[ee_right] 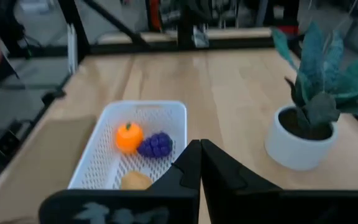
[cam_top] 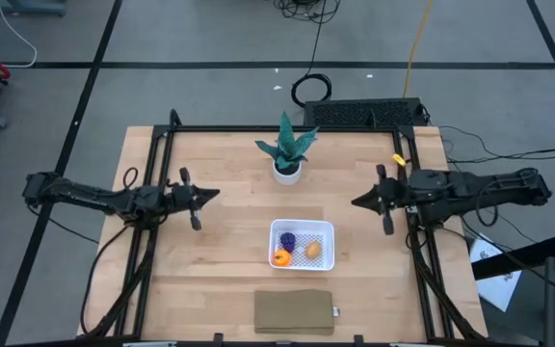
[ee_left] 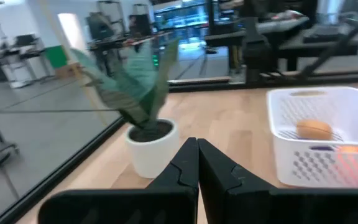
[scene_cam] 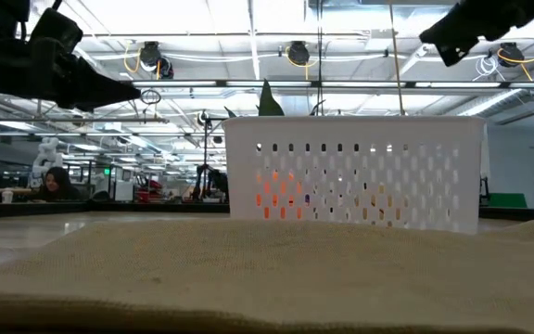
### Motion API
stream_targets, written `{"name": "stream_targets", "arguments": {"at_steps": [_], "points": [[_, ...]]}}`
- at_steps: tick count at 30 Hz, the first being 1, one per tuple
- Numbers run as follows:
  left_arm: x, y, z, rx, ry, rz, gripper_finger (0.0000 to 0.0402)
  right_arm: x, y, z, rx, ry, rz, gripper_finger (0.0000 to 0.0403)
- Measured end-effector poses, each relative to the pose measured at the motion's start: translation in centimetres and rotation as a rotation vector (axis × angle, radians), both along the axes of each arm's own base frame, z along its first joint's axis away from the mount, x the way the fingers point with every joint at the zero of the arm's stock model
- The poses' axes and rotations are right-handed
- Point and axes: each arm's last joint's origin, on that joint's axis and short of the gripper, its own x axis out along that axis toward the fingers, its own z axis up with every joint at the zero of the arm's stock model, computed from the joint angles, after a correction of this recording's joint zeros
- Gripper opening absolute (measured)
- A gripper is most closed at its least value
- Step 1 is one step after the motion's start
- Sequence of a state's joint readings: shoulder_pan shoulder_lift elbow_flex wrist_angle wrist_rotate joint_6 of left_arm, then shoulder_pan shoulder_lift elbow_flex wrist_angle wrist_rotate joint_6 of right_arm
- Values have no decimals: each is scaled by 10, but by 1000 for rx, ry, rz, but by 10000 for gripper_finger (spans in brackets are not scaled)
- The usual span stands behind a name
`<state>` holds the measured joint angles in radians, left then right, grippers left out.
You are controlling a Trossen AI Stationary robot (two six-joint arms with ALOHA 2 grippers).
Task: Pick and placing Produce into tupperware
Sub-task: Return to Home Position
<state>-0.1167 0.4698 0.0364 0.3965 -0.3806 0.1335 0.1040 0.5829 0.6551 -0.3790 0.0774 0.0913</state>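
The white tupperware (cam_top: 303, 244) sits on the wooden table, near its middle. Inside it lie the round orange piece (cam_top: 280, 257), the dark purple bumpy piece (cam_top: 286, 240) and the tan-yellow oval piece (cam_top: 313, 251). The right wrist view shows the orange piece (ee_right: 128, 137), the purple piece (ee_right: 155, 145) and the tan piece (ee_right: 135, 180) in the tupperware (ee_right: 98, 153). My left gripper (cam_top: 216, 194) hovers shut above the table's left side, away from the tupperware. My right gripper (cam_top: 356, 201) hovers shut above the right side. Both touch nothing.
A teal potted plant (cam_top: 287, 154) stands toward the far edge, behind the tupperware. A flat brown slab (cam_top: 295, 312) lies at the near edge, filling the low view's foreground (scene_cam: 267, 278). Bare wood lies left and right of the tupperware.
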Motion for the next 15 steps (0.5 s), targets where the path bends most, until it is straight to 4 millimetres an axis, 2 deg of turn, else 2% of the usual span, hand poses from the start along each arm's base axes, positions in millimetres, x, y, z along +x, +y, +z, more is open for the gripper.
{"name": "stream_targets", "arguments": {"at_steps": [8, 15], "points": [[0, 4, 1, -33, -18, -5, 0, -27, -2, -22, 43, -155, 24, 0], [0, 4, 3, -14, -31, -8, 0, -38, -3, -37, 51, -223, 24, 0]]}}
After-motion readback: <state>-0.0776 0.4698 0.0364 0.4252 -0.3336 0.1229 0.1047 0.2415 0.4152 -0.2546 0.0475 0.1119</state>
